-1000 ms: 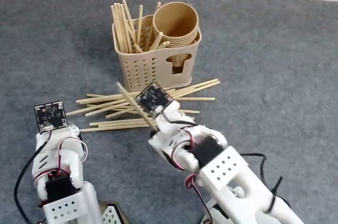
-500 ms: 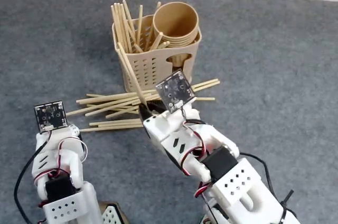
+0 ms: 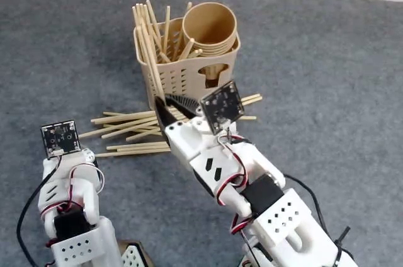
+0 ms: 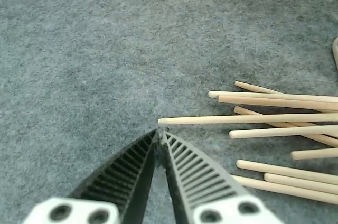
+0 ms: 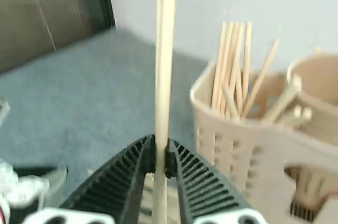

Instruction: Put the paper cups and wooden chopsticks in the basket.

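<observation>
Two chopsticks stand upright, pinched tight in the right hand (image 5: 160, 147), just beside the basket (image 3: 189, 81) holding the paper cups (image 3: 211, 24). Loose chopsticks (image 3: 126, 122) lie on the counter (image 3: 327, 90), and the left hand (image 4: 158, 135), closed on nothing, hovers near their ends.

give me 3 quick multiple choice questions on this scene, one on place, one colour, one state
1. Where are the cups? A on a plate B in the basket C in a box
2. Basket colour? A blue B black C beige
3. The right gripper is: A shut on two chopsticks B open C shut on a cup

Key: 1 B, they sit stacked inside it. 2 C, its slotted walls are beige. 3 A, the jaws pinch two sticks.
</observation>
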